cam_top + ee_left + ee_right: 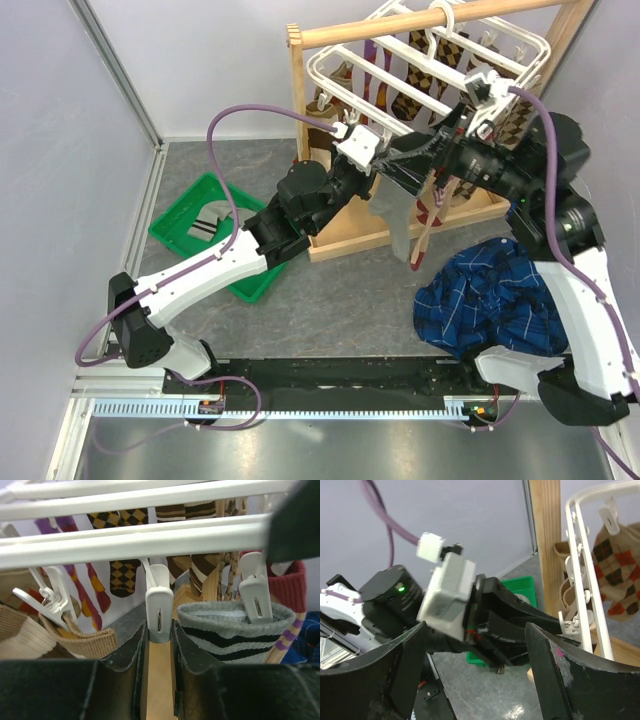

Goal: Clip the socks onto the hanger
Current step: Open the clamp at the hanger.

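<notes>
The white hanger (pixel 340 72) hangs from the wooden rail, with white clips below its bars (pixel 150 540). My left gripper (pixel 159 630) reaches up under it, its jaws closed against the sides of a dangling clip (pixel 159 607). Just right, a grey sock with a dark striped cuff (pixel 235 627) hangs from another clip (pixel 255 597); it also shows in the top view (pixel 400 225). A tan cuff (pixel 82 642) hangs at left. A tan and maroon sock (pixel 428 222) dangles beside the grey one. My right gripper (pixel 480 680) is wide open and empty, facing the left gripper (pixel 405 165).
Brown argyle socks (pixel 425 70) hang at the hanger's far side. The wooden rail stand (pixel 300 130) has its base on the table (pixel 340 290). A green bin (pixel 175 222) holding a sock sits at left. A blue plaid cloth (pixel 490 295) lies by the right arm.
</notes>
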